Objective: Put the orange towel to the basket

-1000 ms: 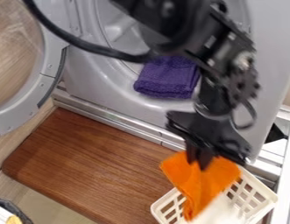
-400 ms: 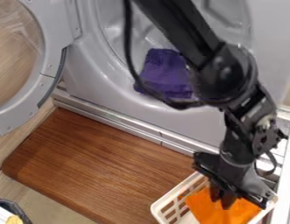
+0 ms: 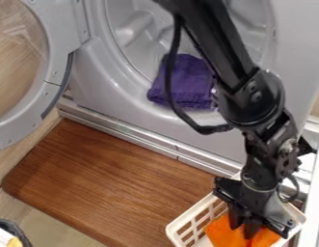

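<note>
The black gripper [image 3: 244, 226] hangs down inside the basket at the lower right, right over the orange towel and in contact with it. Bunched in the basket, the orange towel [image 3: 220, 232] spreads out on both sides of the gripper, which hides its middle. The cream plastic basket [image 3: 190, 224] has slotted walls and runs to the bottom edge of the view. The arm covers part of its back side.
A purple towel [image 3: 187, 84] lies in the mouth of the grey drum machine [image 3: 97, 82] behind. The machine's round door [image 3: 42, 103] stands open at left. A brown wooden board [image 3: 103, 178] lies left of the basket.
The gripper has moved down and to the right, bringing the orange towel from above the basket's back edge down into the basket. Over the last half second it has shifted only slightly.
</note>
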Controlling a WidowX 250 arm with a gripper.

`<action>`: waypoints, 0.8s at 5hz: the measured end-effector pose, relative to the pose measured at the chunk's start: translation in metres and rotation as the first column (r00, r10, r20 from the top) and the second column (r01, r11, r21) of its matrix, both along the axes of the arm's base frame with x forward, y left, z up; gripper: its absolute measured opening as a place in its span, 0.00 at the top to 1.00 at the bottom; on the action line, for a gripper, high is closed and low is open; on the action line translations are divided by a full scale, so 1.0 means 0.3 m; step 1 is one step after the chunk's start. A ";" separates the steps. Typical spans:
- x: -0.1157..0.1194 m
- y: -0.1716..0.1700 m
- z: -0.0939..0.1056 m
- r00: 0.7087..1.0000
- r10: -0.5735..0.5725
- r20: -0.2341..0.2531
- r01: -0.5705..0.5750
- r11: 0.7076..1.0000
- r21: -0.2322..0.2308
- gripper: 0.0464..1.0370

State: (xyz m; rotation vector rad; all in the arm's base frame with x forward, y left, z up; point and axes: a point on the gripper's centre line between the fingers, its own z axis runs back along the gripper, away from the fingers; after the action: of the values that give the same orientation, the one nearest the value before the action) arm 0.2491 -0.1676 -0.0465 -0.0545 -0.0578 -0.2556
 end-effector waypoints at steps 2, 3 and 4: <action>0.001 0.005 0.007 1.000 0.008 -0.026 -0.008 1.000 0.014 0.14; 0.009 0.019 0.022 1.000 -0.004 -0.026 0.005 0.999 0.043 0.02; 0.030 0.033 0.147 0.999 -0.029 0.017 0.028 0.997 0.070 0.03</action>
State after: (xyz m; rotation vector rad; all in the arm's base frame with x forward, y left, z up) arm 0.2581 -0.1577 -0.0025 0.0165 -0.0661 -0.2867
